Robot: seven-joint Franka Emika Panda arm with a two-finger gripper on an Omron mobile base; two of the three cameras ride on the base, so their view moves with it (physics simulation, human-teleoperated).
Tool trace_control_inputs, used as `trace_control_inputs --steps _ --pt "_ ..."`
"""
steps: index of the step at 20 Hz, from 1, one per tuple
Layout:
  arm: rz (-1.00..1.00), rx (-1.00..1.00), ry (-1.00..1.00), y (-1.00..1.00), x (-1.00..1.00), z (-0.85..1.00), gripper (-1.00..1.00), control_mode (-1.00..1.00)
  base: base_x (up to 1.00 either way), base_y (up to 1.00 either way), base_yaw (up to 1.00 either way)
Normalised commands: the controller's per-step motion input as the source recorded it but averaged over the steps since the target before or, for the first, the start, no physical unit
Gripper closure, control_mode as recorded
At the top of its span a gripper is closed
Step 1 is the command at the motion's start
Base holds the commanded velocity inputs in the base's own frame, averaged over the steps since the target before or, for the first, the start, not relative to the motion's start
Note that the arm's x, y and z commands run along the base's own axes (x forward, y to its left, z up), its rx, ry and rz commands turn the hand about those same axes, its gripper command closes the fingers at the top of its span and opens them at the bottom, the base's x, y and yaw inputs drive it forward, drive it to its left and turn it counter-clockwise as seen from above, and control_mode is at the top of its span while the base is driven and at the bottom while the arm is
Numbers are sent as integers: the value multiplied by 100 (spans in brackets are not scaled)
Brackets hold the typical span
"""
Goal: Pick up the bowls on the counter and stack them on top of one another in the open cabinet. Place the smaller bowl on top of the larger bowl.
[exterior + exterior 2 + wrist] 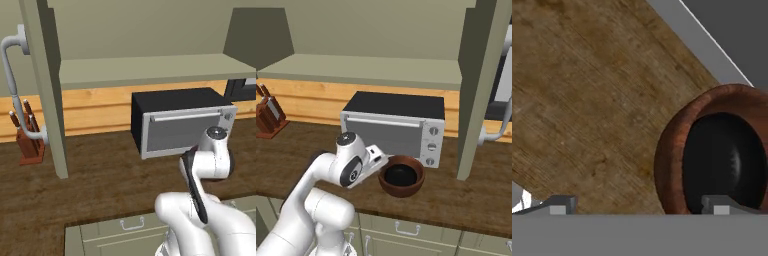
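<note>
The larger bowl (401,176), reddish-brown, stands on the counter (306,150) in front of the toaster oven. Its inside is glossy black (724,160); I cannot tell whether that is the smaller bowl nested in it. My gripper (641,205) is open just above the bowl's left rim. One fingertip (722,204) hangs over the black inside, the other (559,204) over bare wood. In the right base view my hand (372,159) sits close against the bowl's left side. The open cabinet's shelf (366,67) is above and bare.
A silver toaster oven (393,125) with a black top stands behind the bowl, under the shelf. The cabinet door (45,90) with its grey handle hangs open at the left, a cabinet panel (481,90) stands at the right. A knife block (30,145) sits far left.
</note>
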Motion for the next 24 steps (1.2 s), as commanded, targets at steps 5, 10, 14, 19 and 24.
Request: trace_control_inputs --steps 5,10,14,19,24 --pt "-9 0 2 -6 41 0 -100 -100 0 0 0" --pt "0 0 10 -22 42 -10 -100 -100 0 0 0" --pt "0 0 14 -28 24 -39 -100 -100 0 0 0" --pt "0 0 13 -20 6 -42 100 -100 0 0 0" --pt "0 0 2 -3 4 -14 100 -100 0 0 0"
